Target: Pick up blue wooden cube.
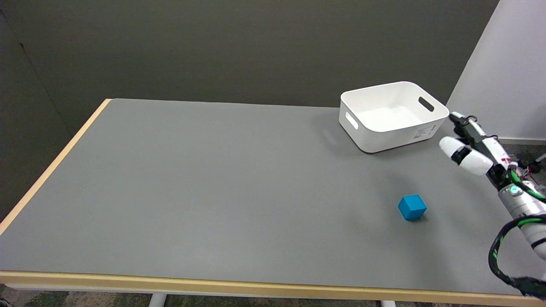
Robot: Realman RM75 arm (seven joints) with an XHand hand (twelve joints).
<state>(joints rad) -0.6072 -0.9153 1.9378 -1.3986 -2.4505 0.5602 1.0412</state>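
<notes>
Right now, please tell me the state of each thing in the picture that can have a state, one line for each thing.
blue wooden cube: resting on the table, untouched, apart from the hand.
right hand: in the air to the right of the cube, fingers extended, holding nothing.
white bin: upright on the table's far right part, nothing visible inside.
table: grey top, bearing the cube and the bin.

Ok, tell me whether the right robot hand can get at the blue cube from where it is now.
Probably yes. The blue cube sits alone on the grey table, nothing between it and the right robot hand, which hovers empty nearby. The white bin stands clear behind.
</notes>
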